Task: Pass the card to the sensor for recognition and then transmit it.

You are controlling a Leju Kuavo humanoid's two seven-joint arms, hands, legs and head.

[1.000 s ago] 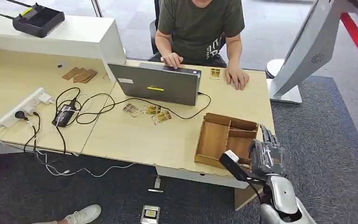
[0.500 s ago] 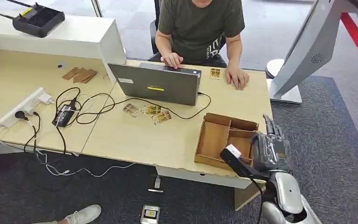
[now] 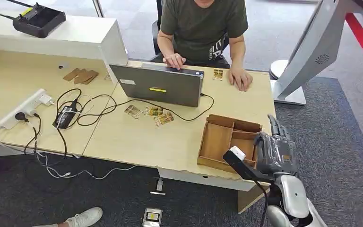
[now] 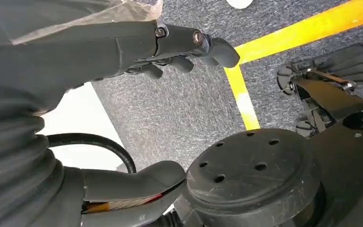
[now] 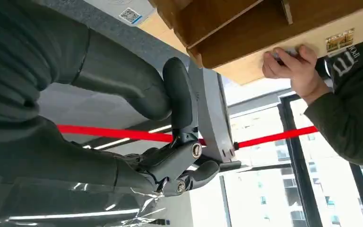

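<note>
It was an office: a person typed at a grey laptop (image 3: 158, 85) on a pale wooden bench (image 3: 137, 137), over grey carpet (image 3: 340, 142).

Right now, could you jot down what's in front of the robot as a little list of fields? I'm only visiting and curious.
right hand: raised beside the table's right end, by the wooden tray, holding nothing
left hand: hanging over grey carpet, holding nothing
cards: three lying on the table in front of the laptop, one beside a person's hand
person: seated behind the laptop, both hands on the table
</note>
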